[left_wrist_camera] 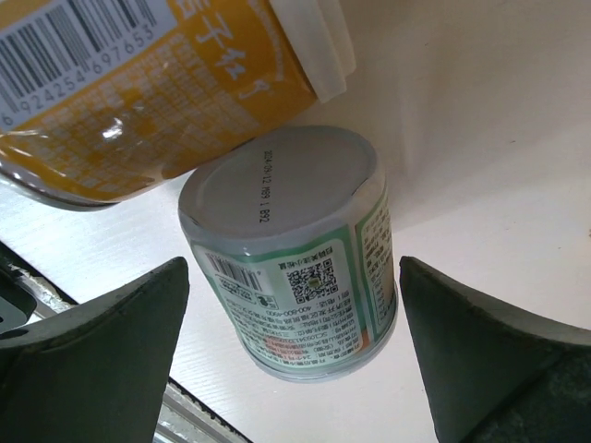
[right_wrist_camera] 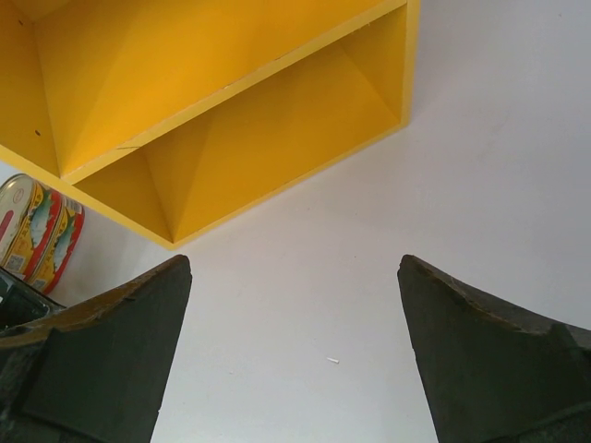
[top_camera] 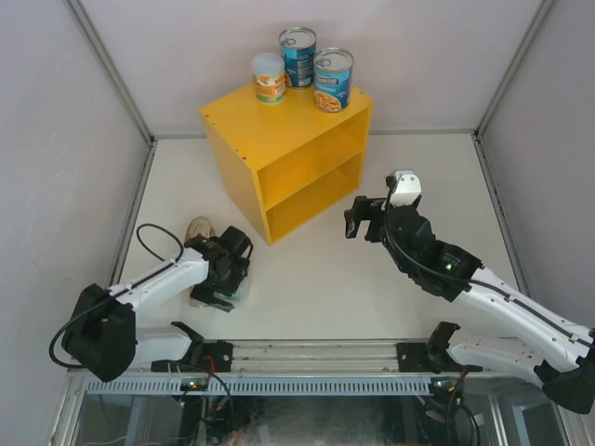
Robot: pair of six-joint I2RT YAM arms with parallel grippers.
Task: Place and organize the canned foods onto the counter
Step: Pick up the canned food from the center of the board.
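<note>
The yellow counter (top_camera: pixel 251 139) stands at the back centre. On its top are two tall blue-labelled cans (top_camera: pixel 297 56) (top_camera: pixel 333 80) and a small pale-lidded can with an orange label (top_camera: pixel 270 78). My left gripper (top_camera: pixel 221 290) is low at the left, open, its fingers (left_wrist_camera: pixel 102 351) either side of a small green-labelled can (left_wrist_camera: pixel 291 254) without touching it. An orange-labelled can (left_wrist_camera: pixel 138 83) lies just beyond that one. Flat oval tins (top_camera: pixel 198 229) sit behind my left gripper; they also show stacked in the right wrist view (right_wrist_camera: pixel 42 231). My right gripper (top_camera: pixel 364 218) is open and empty, facing the counter's lower shelf (right_wrist_camera: pixel 277 138).
Grey walls enclose the white table on three sides. A metal rail (top_camera: pixel 307 353) runs along the near edge between the arm bases. Both shelves inside the counter hold nothing.
</note>
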